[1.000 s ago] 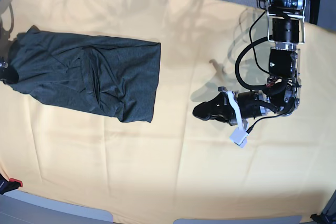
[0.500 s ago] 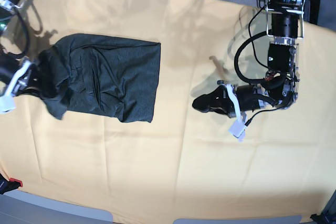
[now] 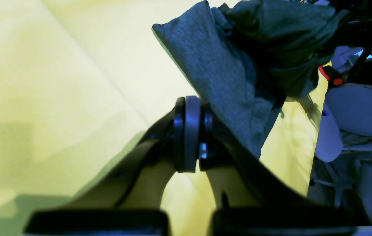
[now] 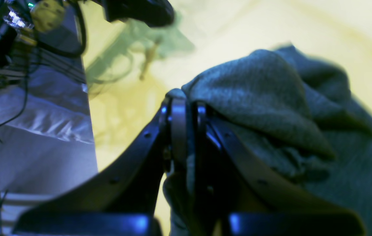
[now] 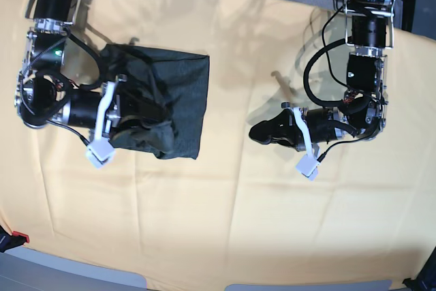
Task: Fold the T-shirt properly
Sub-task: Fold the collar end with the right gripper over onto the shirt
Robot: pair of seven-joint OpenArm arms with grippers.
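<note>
Bright even light; soft shadows; right wrist view blurred.

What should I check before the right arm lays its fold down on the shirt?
1. Right gripper shut on shirt: ok, fabric pinched between its fingers.
2. Held edge carried over the shirt: ok, the arm is above the garment in the base view.
3. Left gripper clear of the shirt: ok, shut, empty, over the yellow cloth.
4. Lifted fabric smooth: not ok, bunched by the fingers.
5. Right edge of the shirt flat: ok.
6. Layers under the arm aligned: cannot tell, hidden.
</note>
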